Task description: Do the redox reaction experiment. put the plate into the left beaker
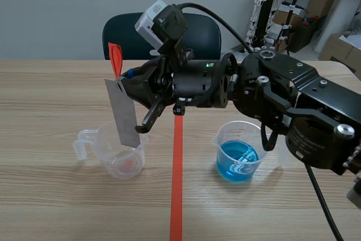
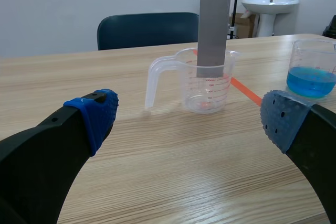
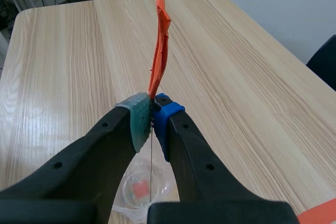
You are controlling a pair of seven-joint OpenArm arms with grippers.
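Half done, at a guess. Starting with the scene view: clamping the top of a flat grey metal plate [image 1: 126, 114] in the right gripper [image 1: 132, 83], just below a curled orange plastic tag [image 1: 115, 57]. Hanging it tilted over a clear plastic measuring beaker with a handle [image 1: 125, 156] on the pale wooden table [image 1: 56, 100], left of the orange tape line. Standing well apart, across that line: a second clear beaker of blue liquid [image 1: 240, 159].

Turning to the left wrist view: holding the left gripper [image 2: 190, 124] spread wide and empty, low over the table, facing the handled beaker. Showing the plate's lower end inside the rim, apparently short of the bottom.

Turning to the right wrist view: pinching the plate edge-on between the pads, with the orange tag rising ahead and the beaker straight below.

Judging the step in hand as lowering. Calling next for a slow, straight descent until touching bottom, then letting go without tipping the light beaker.
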